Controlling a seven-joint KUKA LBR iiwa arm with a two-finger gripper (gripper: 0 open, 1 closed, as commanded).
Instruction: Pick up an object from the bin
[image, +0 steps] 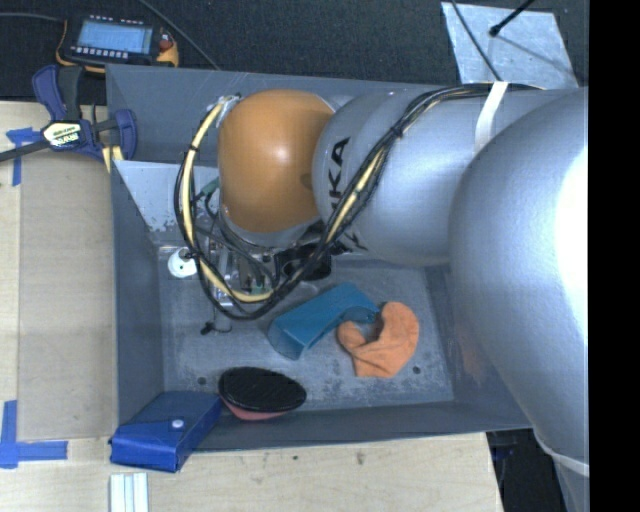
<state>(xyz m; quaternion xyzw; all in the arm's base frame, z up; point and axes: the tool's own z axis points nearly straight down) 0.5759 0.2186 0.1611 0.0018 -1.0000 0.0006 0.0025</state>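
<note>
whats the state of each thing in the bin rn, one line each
gripper: down in the left part of the bin, under the orange wrist cover
orange cloth: crumpled, on the floor
blue wedge block: lying flat mid-bin, touching the orange cloth
black oval pad: lying by the near wall, black side up
small white round thing: near the left wall, apart from the rest

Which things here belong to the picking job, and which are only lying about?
Job in hand: gripper; grey bin; nearest the gripper, the small white round piece and the blue wedge.
Lying about: orange cloth; black oval brush; blue box at the bin's corner; display unit outside the bin.
</note>
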